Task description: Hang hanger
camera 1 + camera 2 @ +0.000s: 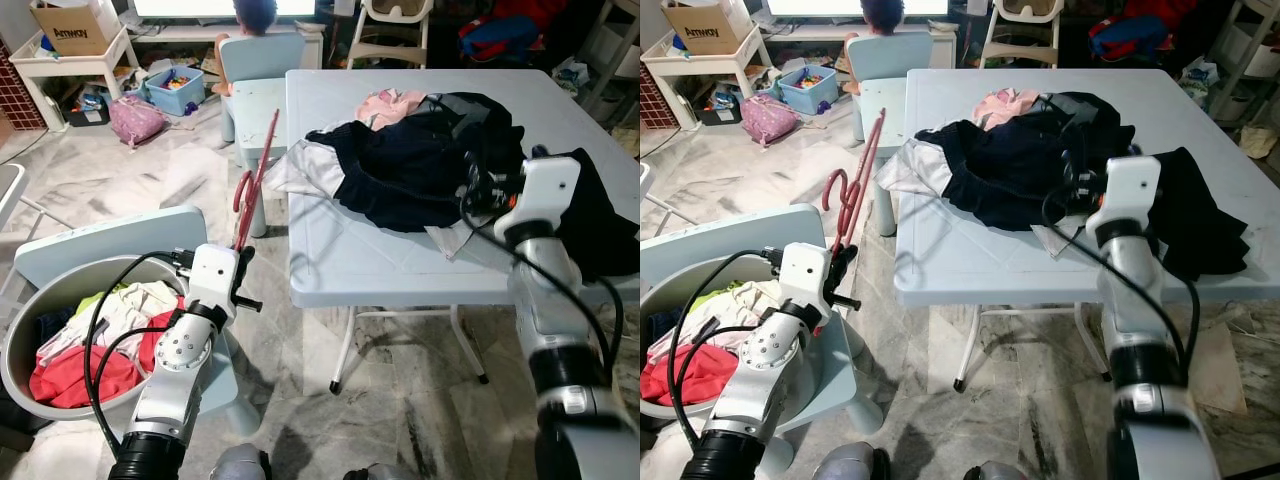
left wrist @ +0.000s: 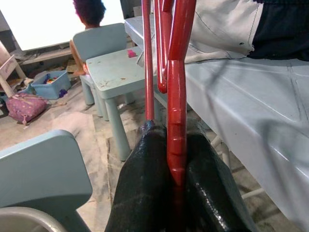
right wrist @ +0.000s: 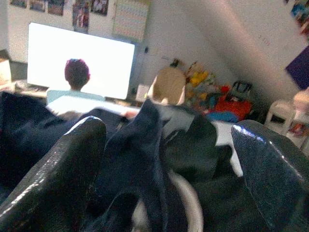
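Down low on the left, the left gripper [image 2: 176, 159] has its two black fingers [image 2: 140, 183] squeezed tight on the red hanger [image 1: 256, 180]. It holds the hanger by one end, so the rest of the hanger sticks up and away from the gripper, with its curved hook [image 1: 243, 195] part way up. The hanger stands in the gap between the big pale blue table [image 1: 330, 260] and a small blue chair [image 1: 110, 245], close to the table's edge. A grey basket [image 1: 20, 330] full of clothes sits on that chair, just beside the left arm. On the other side, the right gripper [image 3: 169, 174] is over the table, with its fingers spread wide apart. Dark cloth from the pile of dark clothes [image 1: 420, 160] bunches up between those fingers. A pink cloth [image 1: 385, 103] lies at the far side of the pile. Farther back, a person [image 1: 255, 15] sits at a small table [image 1: 255, 105], facing a bright screen [image 3: 79, 58].
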`<state>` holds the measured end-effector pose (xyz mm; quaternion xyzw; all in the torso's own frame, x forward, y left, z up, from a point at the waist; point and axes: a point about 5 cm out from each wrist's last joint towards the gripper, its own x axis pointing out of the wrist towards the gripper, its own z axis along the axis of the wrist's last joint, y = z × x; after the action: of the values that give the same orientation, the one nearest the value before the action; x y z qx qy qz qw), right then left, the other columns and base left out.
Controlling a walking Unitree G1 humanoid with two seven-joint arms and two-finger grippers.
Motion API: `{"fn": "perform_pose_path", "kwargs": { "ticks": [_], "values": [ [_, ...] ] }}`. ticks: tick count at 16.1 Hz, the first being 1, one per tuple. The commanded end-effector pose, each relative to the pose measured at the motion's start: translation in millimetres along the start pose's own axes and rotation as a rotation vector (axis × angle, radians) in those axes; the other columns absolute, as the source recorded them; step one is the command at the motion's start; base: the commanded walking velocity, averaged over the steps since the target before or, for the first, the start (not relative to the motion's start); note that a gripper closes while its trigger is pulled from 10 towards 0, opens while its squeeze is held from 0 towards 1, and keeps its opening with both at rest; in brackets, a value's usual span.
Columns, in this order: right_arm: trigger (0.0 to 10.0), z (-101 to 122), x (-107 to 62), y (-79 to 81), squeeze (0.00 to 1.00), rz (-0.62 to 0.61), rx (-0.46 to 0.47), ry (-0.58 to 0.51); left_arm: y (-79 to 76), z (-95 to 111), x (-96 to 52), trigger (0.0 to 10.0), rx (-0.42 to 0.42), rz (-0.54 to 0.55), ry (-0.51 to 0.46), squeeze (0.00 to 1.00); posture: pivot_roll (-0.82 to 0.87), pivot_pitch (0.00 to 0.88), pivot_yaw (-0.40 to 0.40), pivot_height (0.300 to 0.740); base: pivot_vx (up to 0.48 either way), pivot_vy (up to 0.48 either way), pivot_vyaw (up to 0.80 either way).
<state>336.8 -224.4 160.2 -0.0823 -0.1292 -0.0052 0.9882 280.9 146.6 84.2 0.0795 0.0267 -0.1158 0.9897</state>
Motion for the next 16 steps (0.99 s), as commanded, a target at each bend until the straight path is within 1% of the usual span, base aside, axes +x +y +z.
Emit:
{"fn": "perform_pose_path", "kwargs": {
  "ticks": [1,3,7,10,13,16],
  "values": [
    [10.0,2.4,0.0,6.6,0.00,0.031,0.006,0.000,0.3,5.8,3.3,10.0,0.012,-0.010,-0.022,0.00,-0.01,0.000,-0.011,0.740,0.000,0.000,0.00],
    [10.0,2.3,-1.8,9.6,0.00,0.043,0.012,0.012,-0.2,6.0,4.6,10.0,0.014,-0.012,-0.020,0.00,-0.01,0.000,-0.011,0.740,0.000,0.000,0.00],
    [10.0,3.2,-2.5,12.5,0.00,0.057,0.018,0.026,-2.3,6.2,5.6,10.0,0.015,-0.018,-0.020,0.00,-0.01,0.000,-0.010,0.740,-0.245,0.000,0.00],
    [10.0,0.8,-2.1,17.6,0.00,0.080,0.030,0.047,-2.0,4.8,5.8,10.0,0.017,-0.018,-0.013,0.00,-0.01,0.000,-0.010,0.740,-0.254,0.000,0.00],
    [10.0,-0.2,-2.8,19.0,0.00,0.078,0.011,0.062,-4.0,3.7,5.3,10.0,0.021,-0.025,-0.010,0.00,-0.01,0.000,-0.011,0.740,-0.251,0.000,0.00],
    [10.0,-3.9,-2.7,15.9,0.00,0.047,0.009,0.087,-6.2,3.4,5.7,10.0,0.023,-0.035,-0.009,0.00,-0.01,0.000,-0.007,0.740,-0.250,0.000,0.00]
  ]
}}
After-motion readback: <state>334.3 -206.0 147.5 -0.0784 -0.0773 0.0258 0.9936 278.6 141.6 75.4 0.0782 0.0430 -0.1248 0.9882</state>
